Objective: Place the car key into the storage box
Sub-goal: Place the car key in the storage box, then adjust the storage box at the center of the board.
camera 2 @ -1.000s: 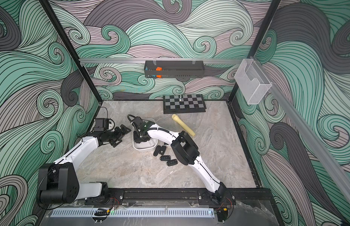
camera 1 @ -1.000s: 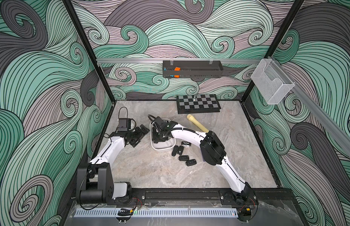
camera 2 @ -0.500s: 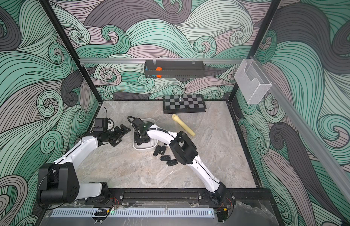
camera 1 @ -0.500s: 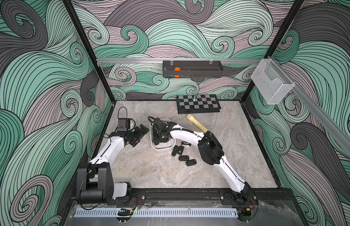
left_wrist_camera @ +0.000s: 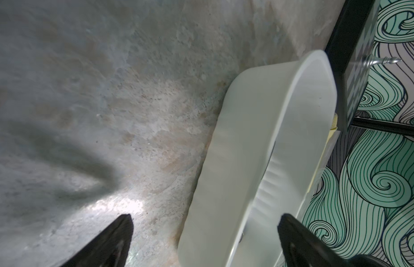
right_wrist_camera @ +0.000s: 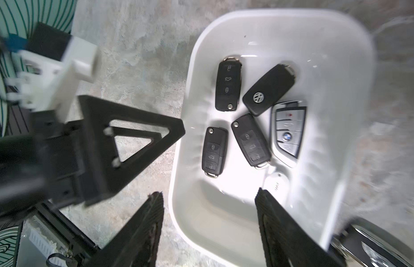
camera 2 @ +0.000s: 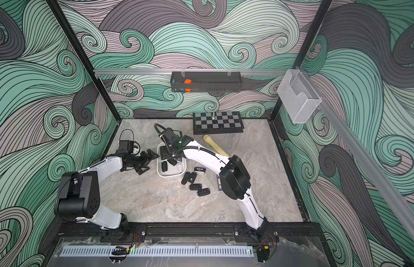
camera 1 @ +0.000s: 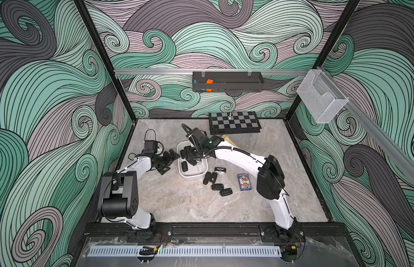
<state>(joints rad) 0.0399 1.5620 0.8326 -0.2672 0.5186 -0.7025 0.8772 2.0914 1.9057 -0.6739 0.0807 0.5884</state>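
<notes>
The right hand [right_wrist_camera: 208, 193] is spread and empty above the storage box [right_wrist_camera: 328, 185]. Loose car keys [camera 1: 207, 178] lie just beside it, toward the worktop's [camera 1: 178, 203] front edge.

The left arm [camera 1: 136, 166] lies low, its forearm stretched nearly level; the left gripper [camera 1: 170, 161] points sideways toward the right arm [camera 1: 236, 157], jaws spread wide; the right arm arches up from its base, elbow raised, forearm reaching forward and inward; the right gripper [right_wrist_camera: 208, 195] points downward, jaws parted, nothing between them.
</notes>
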